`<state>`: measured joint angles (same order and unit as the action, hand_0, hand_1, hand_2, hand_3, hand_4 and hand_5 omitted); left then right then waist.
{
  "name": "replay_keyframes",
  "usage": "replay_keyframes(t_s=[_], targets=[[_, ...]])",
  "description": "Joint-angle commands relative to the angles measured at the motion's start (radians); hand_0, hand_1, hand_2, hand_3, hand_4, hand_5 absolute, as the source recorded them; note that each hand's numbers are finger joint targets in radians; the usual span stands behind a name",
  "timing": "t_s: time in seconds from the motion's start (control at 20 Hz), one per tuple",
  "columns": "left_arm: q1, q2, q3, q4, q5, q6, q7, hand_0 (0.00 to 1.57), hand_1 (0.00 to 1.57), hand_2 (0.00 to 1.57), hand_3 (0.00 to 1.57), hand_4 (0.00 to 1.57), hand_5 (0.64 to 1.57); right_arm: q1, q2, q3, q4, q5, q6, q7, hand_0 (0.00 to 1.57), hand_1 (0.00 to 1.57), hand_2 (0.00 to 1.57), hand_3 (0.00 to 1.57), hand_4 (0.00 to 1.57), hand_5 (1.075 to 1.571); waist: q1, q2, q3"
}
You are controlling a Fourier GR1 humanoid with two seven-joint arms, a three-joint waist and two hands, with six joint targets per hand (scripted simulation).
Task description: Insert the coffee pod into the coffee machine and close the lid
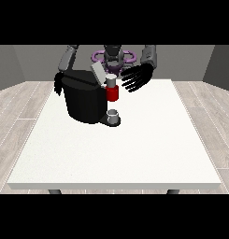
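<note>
Bulky matte black coffee machine [85,100] with rounded body, standing toward the far left part of the flat white rectangular table [120,154]. Red cylindrical brew head [113,94] at the machine's front, right of the body, capped with a grey top. Grey flat lid [97,72] raised and tilted up and back, slanting toward the view's upper left, open. Small silvery grey cup [113,114] upright on the black drip base just beneath the red head. Coffee pod not separately distinguishable; cannot tell whether it sits in the grey top of the head. Black hand at the view's right [137,77] near the head's top, just right of it, fingers spread and straight, pointing toward the view's left. Black hand at the view's left [58,84] mostly hidden beside the machine's far left edge, pointing down; cannot tell how it is held.
</note>
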<state>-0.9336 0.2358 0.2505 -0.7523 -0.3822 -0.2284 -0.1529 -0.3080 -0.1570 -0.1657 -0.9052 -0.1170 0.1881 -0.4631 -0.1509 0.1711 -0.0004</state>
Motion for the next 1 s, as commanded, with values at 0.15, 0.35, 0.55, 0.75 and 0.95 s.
replay_keyframes(t_s=[0.15, 0.35, 0.55, 0.75, 0.95], targets=[[0.285, -0.124, 0.058, -0.005, 0.136, -0.051, -0.161, 0.00, 0.00, 0.00, 0.00, 0.00, 1.571, 0.200, 0.042, 0.043, -0.022, 0.037, -0.003, -0.076, 0.00, 0.00, 0.00, 0.00, 0.00, 1.571, 0.100, -0.221, -0.0009], [0.477, -0.179, 0.037, 0.027, 0.134, -0.067, -0.242, 0.00, 0.00, 0.00, 0.00, 0.27, 1.571, 0.241, 0.069, 0.132, -0.135, 0.100, -0.042, 0.016, 0.00, 0.00, 0.00, 0.00, 0.00, 1.571, 0.094, -0.366, -0.0017], [0.609, -0.091, 0.073, 0.066, 0.153, -0.128, -0.249, 0.00, 0.00, 0.00, 0.00, 0.30, 1.571, 0.287, 0.153, 0.249, -0.287, 0.144, -0.094, 0.110, 0.00, 0.00, 0.00, 0.00, 0.14, 1.571, 0.050, -0.491, -0.0024], [0.667, -0.112, 0.077, 0.060, 0.176, -0.138, -0.209, 0.00, 0.00, 0.00, 0.00, 0.23, 1.571, 0.311, 0.156, 0.357, -0.409, 0.120, -0.153, 0.180, 0.00, 0.00, 0.00, 0.00, 0.27, 1.571, 0.073, -0.566, -0.0004], [0.750, -0.137, 0.049, 0.028, 0.164, -0.130, -0.240, 0.00, 0.00, 0.00, 0.00, 0.35, 1.571, 0.275, 0.151, 0.352, -0.554, 0.158, -0.153, 0.277, 0.00, 0.00, 0.00, 0.00, 0.17, 1.571, 0.082, -0.585, 0.0000]])
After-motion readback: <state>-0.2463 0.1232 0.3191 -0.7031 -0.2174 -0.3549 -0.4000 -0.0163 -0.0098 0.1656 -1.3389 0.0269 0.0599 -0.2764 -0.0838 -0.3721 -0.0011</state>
